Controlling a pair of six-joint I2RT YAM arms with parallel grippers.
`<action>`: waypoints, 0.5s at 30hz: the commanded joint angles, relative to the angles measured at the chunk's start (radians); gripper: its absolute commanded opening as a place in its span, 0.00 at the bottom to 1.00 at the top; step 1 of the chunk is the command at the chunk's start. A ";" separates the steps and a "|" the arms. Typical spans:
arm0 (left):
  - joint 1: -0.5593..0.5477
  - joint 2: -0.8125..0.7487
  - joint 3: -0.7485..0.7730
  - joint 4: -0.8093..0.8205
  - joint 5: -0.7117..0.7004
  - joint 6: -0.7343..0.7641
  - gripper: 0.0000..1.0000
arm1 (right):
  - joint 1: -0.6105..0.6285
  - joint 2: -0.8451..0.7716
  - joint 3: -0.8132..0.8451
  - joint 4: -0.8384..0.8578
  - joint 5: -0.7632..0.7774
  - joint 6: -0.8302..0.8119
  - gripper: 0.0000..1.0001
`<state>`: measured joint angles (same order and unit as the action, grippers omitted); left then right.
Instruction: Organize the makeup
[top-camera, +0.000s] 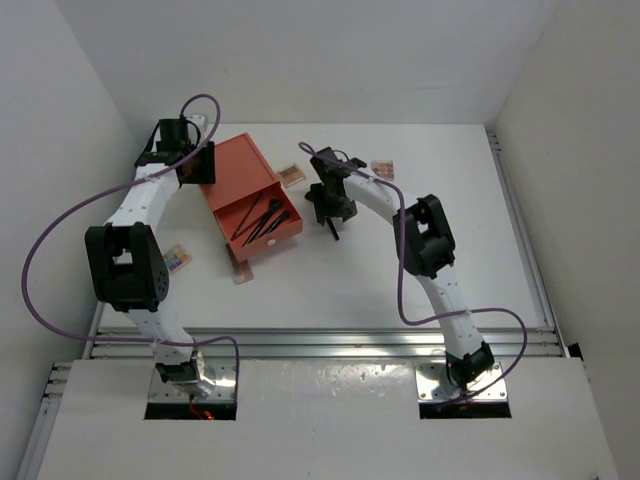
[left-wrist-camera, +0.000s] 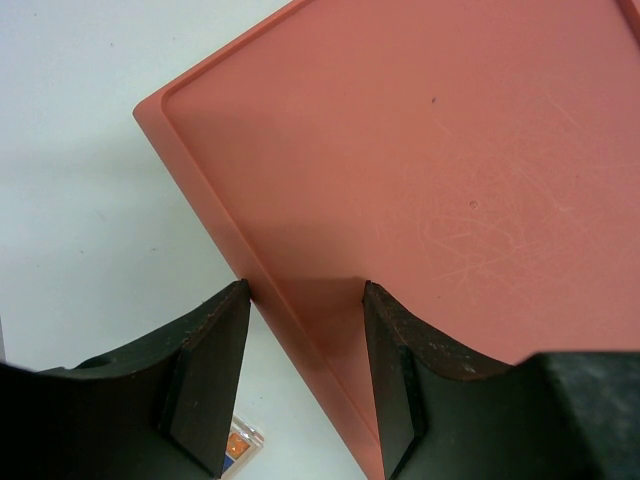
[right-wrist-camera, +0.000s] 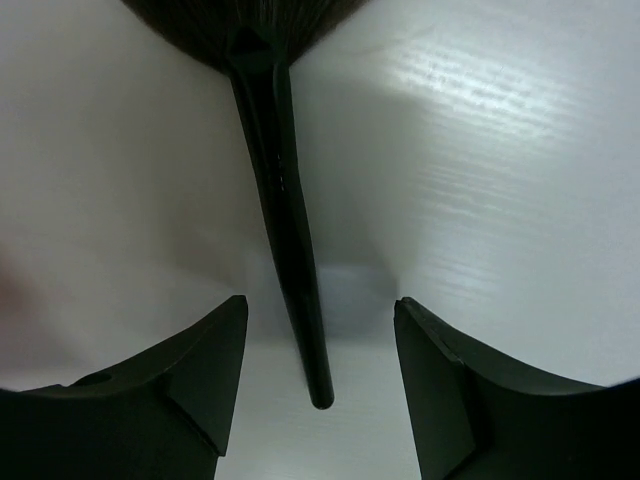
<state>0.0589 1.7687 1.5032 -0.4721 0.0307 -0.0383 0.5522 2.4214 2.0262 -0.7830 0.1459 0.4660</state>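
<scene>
A fan-headed black brush (right-wrist-camera: 285, 200) lies on the white table, its handle end between the fingers of my right gripper (right-wrist-camera: 320, 300), which is open and not touching it. From above, that gripper (top-camera: 328, 213) hovers over the brush (top-camera: 333, 233), right of the orange drawer box (top-camera: 235, 170). The box's open drawer holds several slim black brushes (top-camera: 262, 220). Small palettes lie at the back (top-camera: 291, 176), back right (top-camera: 382, 169), left (top-camera: 177, 258) and in front of the drawer (top-camera: 240, 270). My left gripper (left-wrist-camera: 305, 287) is open, straddling the box's left rim (left-wrist-camera: 200, 190).
White walls close in the table at the left, back and right. A purple cable loops out from each arm. A palette corner (left-wrist-camera: 240, 445) shows beneath the left fingers. A metal rail (top-camera: 320, 345) runs along the table's near edge.
</scene>
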 joint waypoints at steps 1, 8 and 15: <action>0.013 -0.025 -0.003 -0.005 0.008 0.000 0.54 | 0.011 -0.015 -0.006 0.000 0.009 -0.046 0.58; 0.013 -0.014 -0.003 -0.005 0.008 0.000 0.54 | 0.029 0.093 0.101 -0.070 0.033 -0.064 0.21; 0.013 -0.014 0.006 -0.005 -0.002 0.000 0.54 | 0.003 -0.065 0.033 -0.018 0.179 0.100 0.00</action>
<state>0.0601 1.7687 1.5032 -0.4721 0.0303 -0.0383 0.5781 2.4744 2.0876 -0.8207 0.2119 0.4782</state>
